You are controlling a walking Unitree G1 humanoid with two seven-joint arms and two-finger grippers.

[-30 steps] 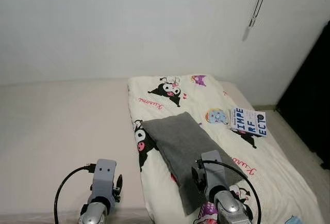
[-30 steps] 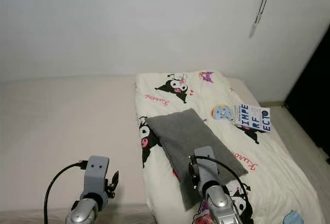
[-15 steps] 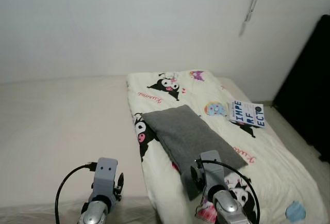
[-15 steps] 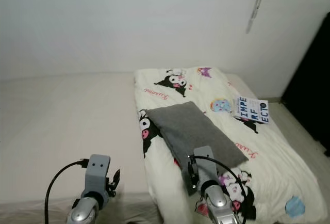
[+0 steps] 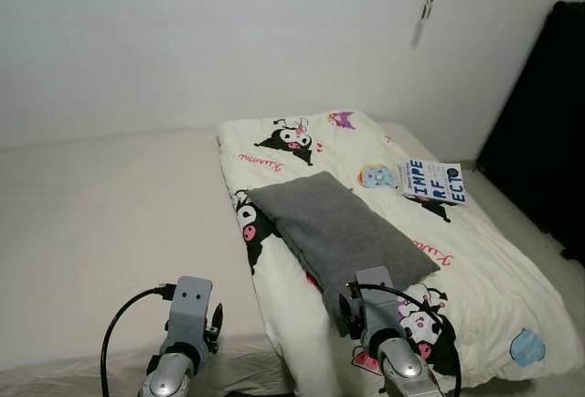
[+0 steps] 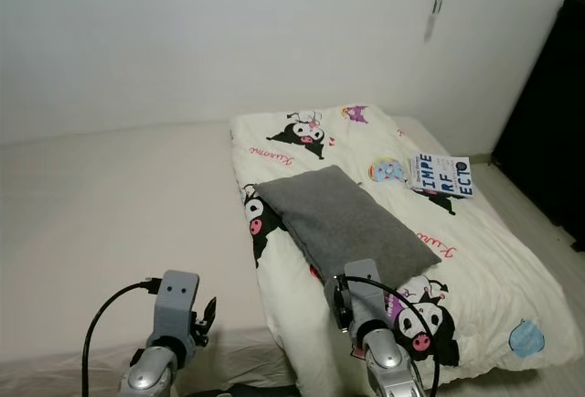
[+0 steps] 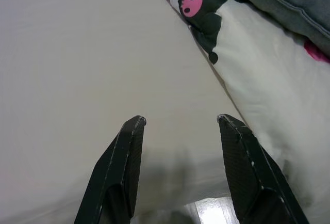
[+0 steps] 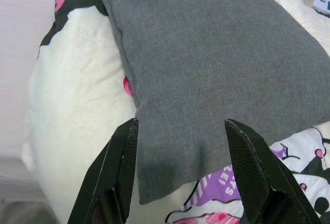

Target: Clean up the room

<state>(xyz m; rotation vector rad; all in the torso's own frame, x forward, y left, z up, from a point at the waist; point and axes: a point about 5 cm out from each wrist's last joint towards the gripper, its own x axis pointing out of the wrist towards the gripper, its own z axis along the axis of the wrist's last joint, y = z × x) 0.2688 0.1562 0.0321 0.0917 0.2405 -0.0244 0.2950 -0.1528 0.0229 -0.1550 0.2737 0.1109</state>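
A grey pillow (image 5: 336,232) lies slantwise on a cream cartoon-print duvet (image 5: 475,278) spread over the right half of the bed. A book with big blue letters (image 5: 433,182) rests on the duvet near its far right edge. My right gripper (image 8: 181,126) stands open just short of the grey pillow's (image 8: 206,64) near end, holding nothing. My left gripper (image 7: 180,123) is open above the bare beige sheet (image 7: 77,53), beside the duvet's edge (image 7: 252,84). Both wrists, left (image 5: 189,310) and right (image 5: 373,305), sit low at the bed's near edge.
The bare beige mattress (image 5: 101,223) takes up the left half of the bed. A white wall (image 5: 228,40) runs behind, with a cord and pull (image 5: 423,4) hanging at the right. A dark opening (image 5: 544,123) stands far right, pale floor (image 5: 512,214) beside the bed.
The camera has pulled back and tilted: the bed sits farther off and more of the duvet's near end and the bed's front edge shows. Both grippers stay open and empty.
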